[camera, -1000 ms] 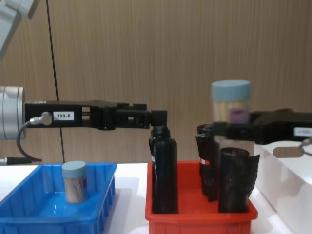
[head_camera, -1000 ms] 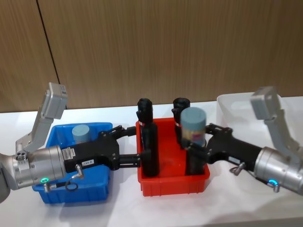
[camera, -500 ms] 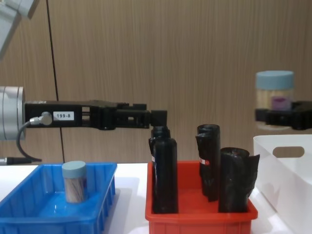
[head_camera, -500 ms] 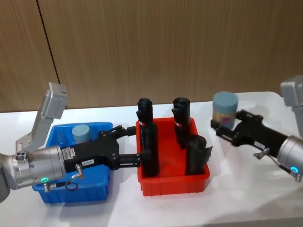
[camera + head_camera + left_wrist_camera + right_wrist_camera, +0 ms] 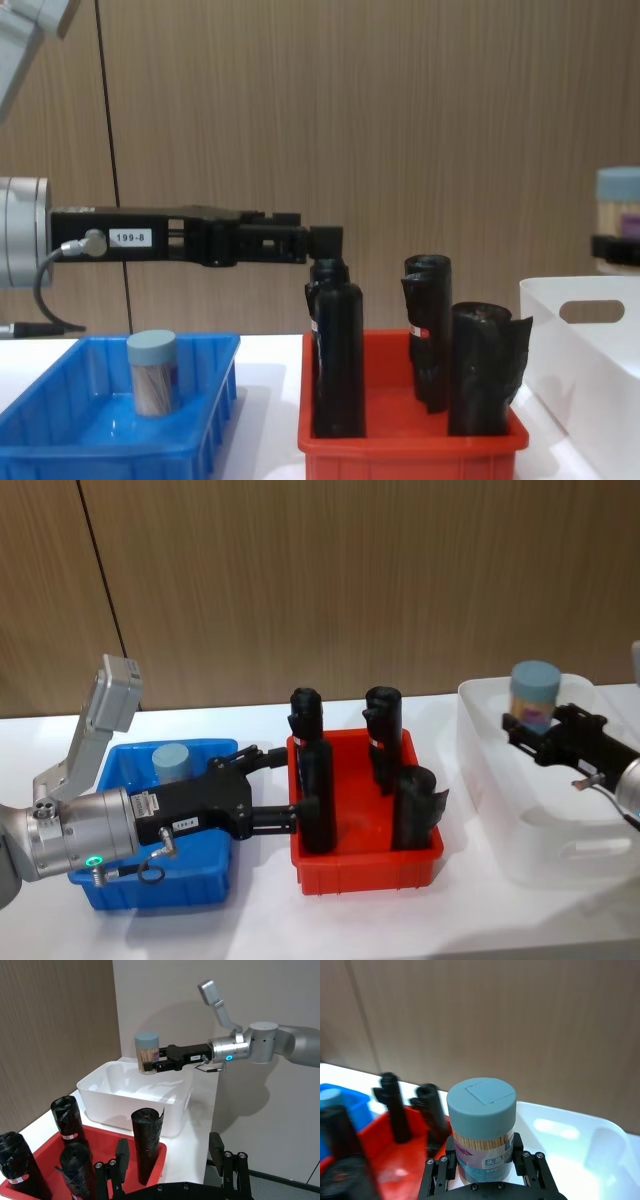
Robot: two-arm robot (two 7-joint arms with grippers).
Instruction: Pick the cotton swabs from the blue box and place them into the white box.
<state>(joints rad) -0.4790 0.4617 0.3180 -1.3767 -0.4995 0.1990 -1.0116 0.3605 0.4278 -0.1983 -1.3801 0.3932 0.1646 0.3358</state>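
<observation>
Since a second ago, the right gripper [image 5: 522, 723] has carried its jar [image 5: 535, 688] from above the red bin [image 5: 360, 868] over to the white box [image 5: 520, 852]. We now see the jar upright over the box's inside, lifted clear of the floor. The fingers are clamped on the clear body well below the grey-blue lid. The right wrist view shows the gripper [image 5: 482, 1161] pinching the jar [image 5: 481, 1127] on both sides, with swab sticks packed behind the label and the white box [image 5: 560, 1121] beyond. From the left wrist we see the same jar [image 5: 147, 1052] held over the white box [image 5: 135, 1110] by the right gripper [image 5: 150, 1066].

The left gripper [image 5: 283, 786] has not shifted. It reaches from above the blue box [image 5: 120, 892] toward the red bin's left side. Its fingers are spread and hold nothing — the left wrist view shows the gap plainly [image 5: 169, 1150]. In the chest view it sits level with the top of the tallest black roll [image 5: 338, 350].

A second jar [image 5: 172, 760] stands upright in the blue box, toward its far side, and shows in the chest view as well [image 5: 153, 372].
</observation>
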